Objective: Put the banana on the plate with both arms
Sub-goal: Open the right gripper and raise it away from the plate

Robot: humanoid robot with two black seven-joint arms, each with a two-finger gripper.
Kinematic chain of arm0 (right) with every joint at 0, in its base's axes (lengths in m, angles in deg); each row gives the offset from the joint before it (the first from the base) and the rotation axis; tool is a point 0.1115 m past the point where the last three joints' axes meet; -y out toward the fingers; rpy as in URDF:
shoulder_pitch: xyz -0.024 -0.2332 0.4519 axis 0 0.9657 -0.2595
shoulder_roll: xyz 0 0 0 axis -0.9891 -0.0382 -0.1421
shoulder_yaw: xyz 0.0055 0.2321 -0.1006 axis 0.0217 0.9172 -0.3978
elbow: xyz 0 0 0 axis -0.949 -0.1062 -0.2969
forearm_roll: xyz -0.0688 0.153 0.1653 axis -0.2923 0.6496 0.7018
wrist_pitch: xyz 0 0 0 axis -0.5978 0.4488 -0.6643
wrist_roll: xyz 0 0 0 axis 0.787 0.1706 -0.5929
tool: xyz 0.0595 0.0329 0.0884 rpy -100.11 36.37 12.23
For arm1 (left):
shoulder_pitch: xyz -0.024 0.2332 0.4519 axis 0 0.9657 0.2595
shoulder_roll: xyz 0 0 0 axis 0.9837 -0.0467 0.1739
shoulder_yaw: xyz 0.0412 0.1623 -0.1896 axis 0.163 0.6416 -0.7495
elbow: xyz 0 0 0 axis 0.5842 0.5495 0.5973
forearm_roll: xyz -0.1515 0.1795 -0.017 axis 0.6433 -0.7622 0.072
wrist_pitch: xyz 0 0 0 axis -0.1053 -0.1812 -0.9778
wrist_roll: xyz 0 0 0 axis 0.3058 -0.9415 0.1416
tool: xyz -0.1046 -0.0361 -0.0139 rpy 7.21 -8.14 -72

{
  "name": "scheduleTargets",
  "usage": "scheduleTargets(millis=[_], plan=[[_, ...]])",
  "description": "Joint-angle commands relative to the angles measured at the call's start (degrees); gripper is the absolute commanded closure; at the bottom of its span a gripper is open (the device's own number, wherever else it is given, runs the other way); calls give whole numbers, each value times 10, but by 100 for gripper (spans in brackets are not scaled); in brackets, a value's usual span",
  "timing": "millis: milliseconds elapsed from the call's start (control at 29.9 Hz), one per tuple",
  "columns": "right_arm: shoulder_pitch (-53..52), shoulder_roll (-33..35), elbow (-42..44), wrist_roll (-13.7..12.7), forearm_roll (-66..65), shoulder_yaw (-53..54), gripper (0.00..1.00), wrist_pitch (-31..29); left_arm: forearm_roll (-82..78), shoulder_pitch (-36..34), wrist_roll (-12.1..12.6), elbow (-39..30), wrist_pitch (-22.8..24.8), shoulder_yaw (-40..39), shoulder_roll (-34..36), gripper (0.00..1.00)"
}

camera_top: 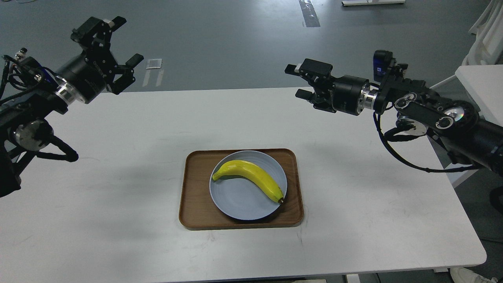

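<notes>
Banana on the plate, both pincers empty.
From the head, the banana (250, 178) lay across the plate (235, 204) on the tray (196, 196); left pincer (122, 42) and right pincer (295, 81) gaped wide above the tabletop (118, 165).

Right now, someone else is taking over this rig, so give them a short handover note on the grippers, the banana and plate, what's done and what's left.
Left gripper: open, empty, raised at the far left of the table.
Right gripper: open, empty, raised at the far right, well clear of the plate.
Banana: lying across the plate, free of both grippers, its tip near the plate's right rim.
Plate: sitting in the wooden tray at table centre.
Done: banana is on the plate and released.
Left: nothing on the placement; just park the arms if needed.
</notes>
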Motion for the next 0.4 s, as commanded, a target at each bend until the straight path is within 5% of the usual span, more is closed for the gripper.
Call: scheduleTargets(millis=[0, 368], plan=[[96, -3, 0, 0, 48, 114, 1, 0, -1, 37, 1, 0, 0, -35, -24, 2], [212, -4, -1, 0, 65, 225, 1, -2, -9, 86, 3, 9, 0, -55, -100, 2]])
